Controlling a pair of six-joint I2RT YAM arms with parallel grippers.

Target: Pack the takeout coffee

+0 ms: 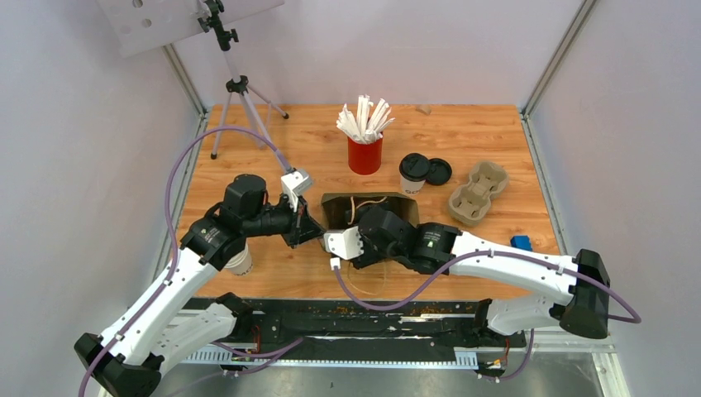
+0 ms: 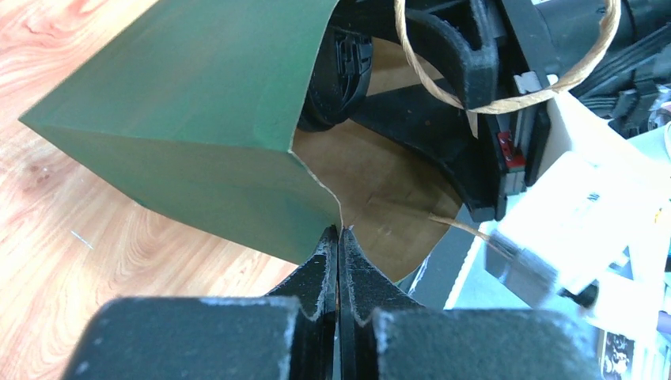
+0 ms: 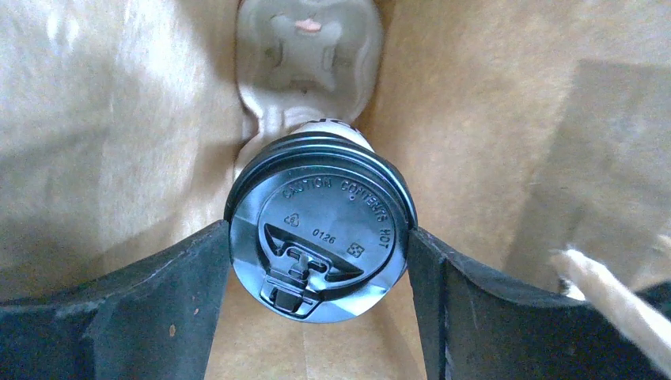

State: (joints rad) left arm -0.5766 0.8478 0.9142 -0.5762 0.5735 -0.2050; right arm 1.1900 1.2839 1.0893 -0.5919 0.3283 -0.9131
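Observation:
The green paper bag [image 1: 361,201] stands tilted in the middle of the table, mouth toward me. My left gripper [image 2: 339,234] is shut on the edge of the bag's mouth [image 2: 198,119] and holds it open. My right gripper [image 3: 318,255] is deep inside the bag, its fingers [image 3: 186,277] pressed on both sides of the black lid of the takeout coffee [image 3: 320,210]. The cup's white body points toward the bag's bottom, where a grey pulp cup carrier [image 3: 308,47] lies. In the top view the held cup is hidden by the right wrist [image 1: 384,234].
Behind the bag stand a red cup of white sticks [image 1: 364,153], a second lidded white cup [image 1: 412,173], a loose black lid [image 1: 440,171] and a pulp carrier [image 1: 478,192]. A white cup [image 1: 240,261] sits under the left arm. A tripod [image 1: 240,91] stands at the back left, a blue thing [image 1: 520,242] at the right.

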